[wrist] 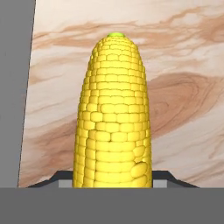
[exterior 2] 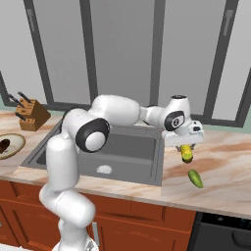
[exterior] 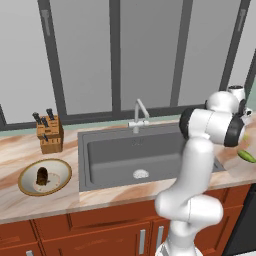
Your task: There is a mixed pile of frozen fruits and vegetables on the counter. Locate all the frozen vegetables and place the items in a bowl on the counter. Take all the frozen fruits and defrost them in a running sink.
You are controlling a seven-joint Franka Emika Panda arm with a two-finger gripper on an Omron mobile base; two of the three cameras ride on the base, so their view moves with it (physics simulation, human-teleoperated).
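Right base view: fingers [exterior 2: 186, 148] clenched on corn cob [exterior 2: 187, 154], lying flat at tabletop [exterior 2: 225, 166] right of sink [exterior 2: 127, 152], a green piece [exterior 2: 195, 178] lying near below. Vegetable-sorting step in hand, by judgement, with dark brown lump [exterior: 42, 175] already in bowl [exterior: 59, 184] left of sink. Next: lift clear, carry across sink, lower over bowl, release.

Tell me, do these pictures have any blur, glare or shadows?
Hand view: the corn is sharp and evenly lit, without glare. Right base view: the tool casts only a faint shadow on the counter. Left base view: flat light in the sink, slightly soft edges.
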